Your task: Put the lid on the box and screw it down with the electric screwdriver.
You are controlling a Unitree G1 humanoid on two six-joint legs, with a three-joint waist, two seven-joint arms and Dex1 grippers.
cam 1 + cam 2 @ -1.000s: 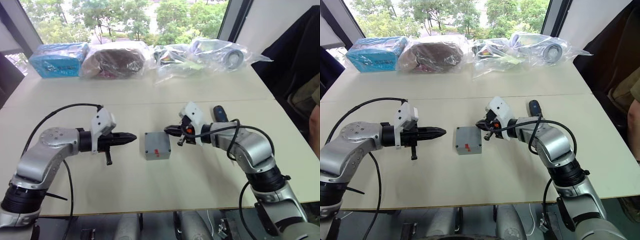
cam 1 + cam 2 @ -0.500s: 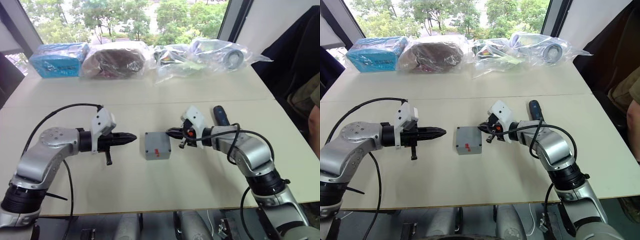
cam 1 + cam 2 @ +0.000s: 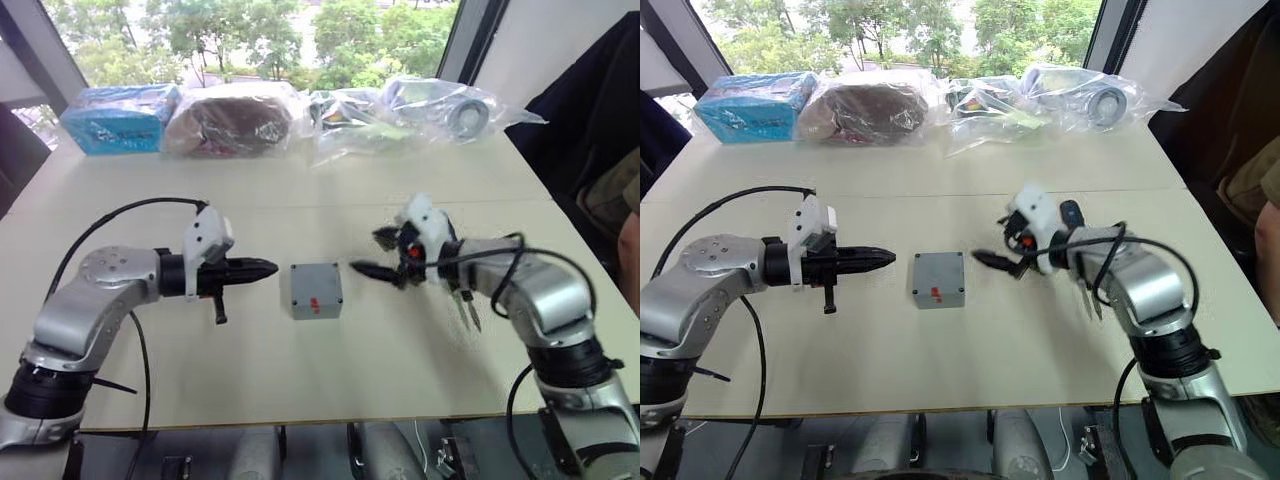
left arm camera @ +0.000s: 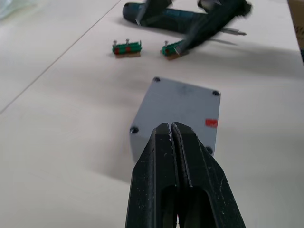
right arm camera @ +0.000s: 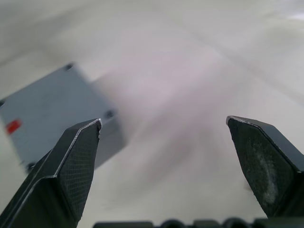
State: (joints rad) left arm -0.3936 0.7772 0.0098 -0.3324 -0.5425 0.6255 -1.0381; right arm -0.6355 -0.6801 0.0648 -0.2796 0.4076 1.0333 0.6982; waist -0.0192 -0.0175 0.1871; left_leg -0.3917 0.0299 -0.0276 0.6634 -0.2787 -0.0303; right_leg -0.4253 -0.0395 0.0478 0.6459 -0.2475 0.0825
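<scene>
Lid (image 3: 315,280) down on the box (image 3: 317,315), red mark up, corner holes showing, edges seemingly square with the walls beneath. No screws seen in those holes, so fastening judged not yet begun. Left pincer (image 3: 262,268) pressed together, level above the tabletop (image 3: 250,370), tip aimed at the box's left side and just short of touching it. Right pincer (image 3: 372,254) spread wide, hovering just right of the box, holding nothing. Electric screwdriver (image 3: 1070,213) lying flat farther right of the box, beyond that spread pincer. Two small green blocks (image 4: 127,48) with metal pins on top, side by side between the box and the screwdriver. Likely step in hand: fetching the screwdriver. Swing the right pincer away from the box without brushing the lid, since easily knocked askew while unfastened. Come down over the thick middle of the barrel, not the thin bit, and close squarely across it to avoid rolling it along the tabletop. Keep clear of the green blocks on the way in and out. Lift straight up before turning the bit downward. Set the left pincer's closed tip against the box's left wall as a brace before pressing in, the box probably light enough to slide. Recheck the lid's corners against the box before driving anything.
</scene>
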